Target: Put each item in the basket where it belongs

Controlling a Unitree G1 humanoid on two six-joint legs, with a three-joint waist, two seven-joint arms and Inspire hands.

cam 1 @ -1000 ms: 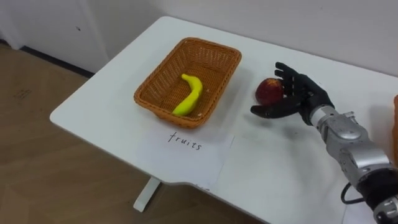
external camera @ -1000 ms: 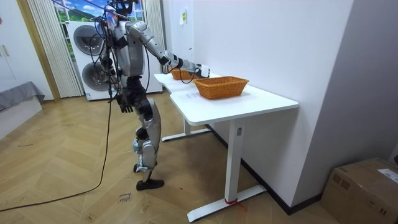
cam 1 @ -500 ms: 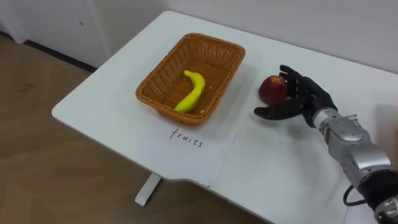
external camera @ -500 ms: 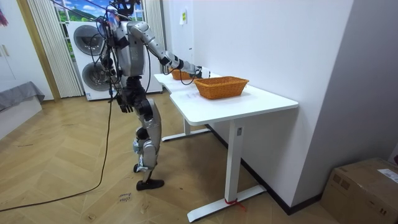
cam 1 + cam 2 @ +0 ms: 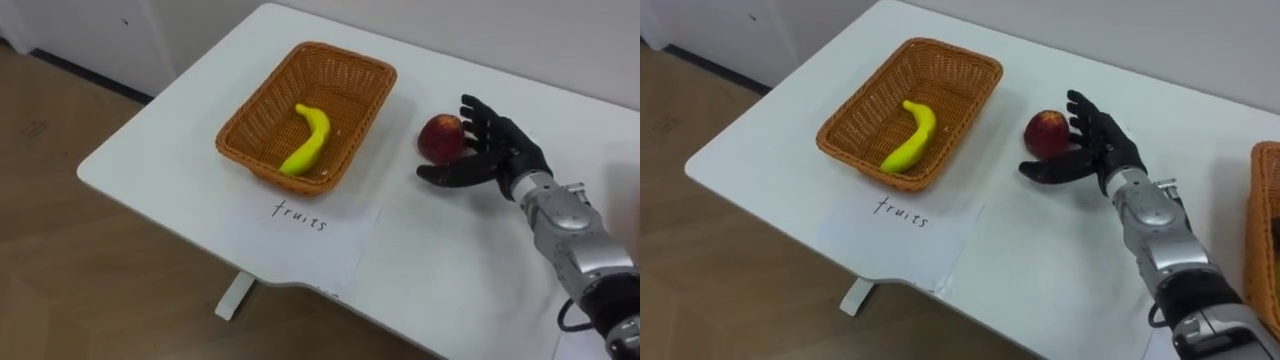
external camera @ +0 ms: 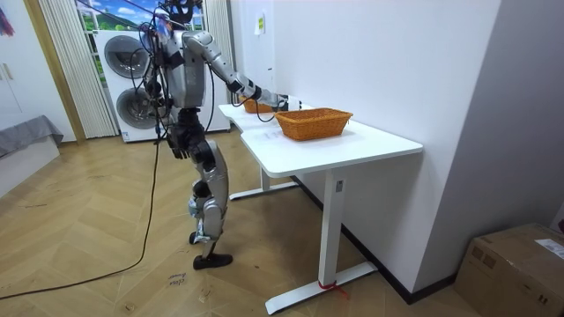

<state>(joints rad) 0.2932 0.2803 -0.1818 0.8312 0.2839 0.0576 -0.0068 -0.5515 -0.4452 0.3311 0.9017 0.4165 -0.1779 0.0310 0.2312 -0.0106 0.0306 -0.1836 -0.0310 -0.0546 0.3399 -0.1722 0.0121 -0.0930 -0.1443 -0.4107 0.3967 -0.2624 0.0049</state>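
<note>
Barely anything moved: view shift is camera's own. Your right hand (image 5: pixel 497 152) stays cupped behind apple (image 5: pixel 440 138), fingers spread, not clenched. Apple sits on table (image 5: pixel 160 170), near basket (image 5: pixel 236 135) holding banana (image 5: pixel 308 140). Grasp likely next. Left hand (image 6: pixel 179 146) hangs at hip.

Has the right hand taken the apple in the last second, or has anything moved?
No visible change; the slight shift of the picture is the camera's. The right hand stays open, cupped at the right side of the apple, which still rests on the table beside the basket holding the banana. The left hand still hangs at the robot's side.
</note>
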